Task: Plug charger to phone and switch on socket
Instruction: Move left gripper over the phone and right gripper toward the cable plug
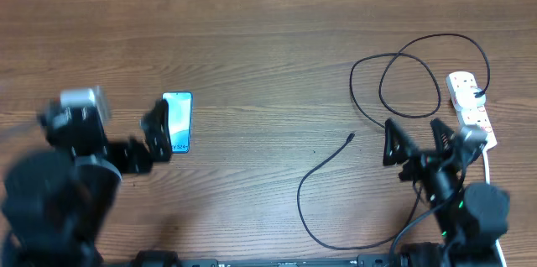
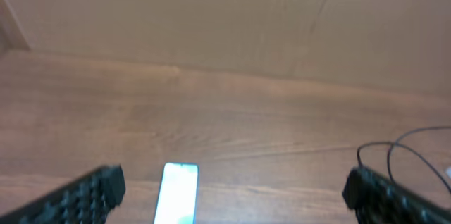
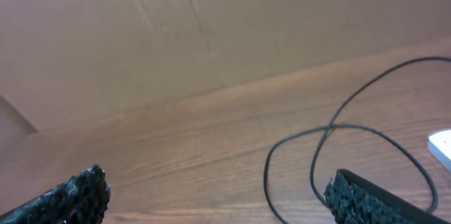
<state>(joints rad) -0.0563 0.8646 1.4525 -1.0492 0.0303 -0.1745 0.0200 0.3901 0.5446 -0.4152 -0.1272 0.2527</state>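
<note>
The phone [image 1: 178, 121] lies flat on the wooden table at the left, screen lit; it also shows in the left wrist view [image 2: 177, 192]. My left gripper [image 1: 153, 139] is open just left of the phone, with nothing between its fingers [image 2: 229, 192]. The charger cable [image 1: 403, 74] loops across the right half, its plug tip [image 1: 350, 138] lying free near the middle; its loops show in the right wrist view [image 3: 331, 146]. The socket [image 1: 471, 107], a white power strip with red switches and a white plug in it, lies at the far right. My right gripper [image 1: 417, 137] is open and empty, between the cable and the socket.
The strip's white cord [image 1: 490, 166] runs down toward the front edge by the right arm. A long cable loop [image 1: 336, 233] lies near the front edge. A brown wall rises behind the table [image 2: 225, 20].
</note>
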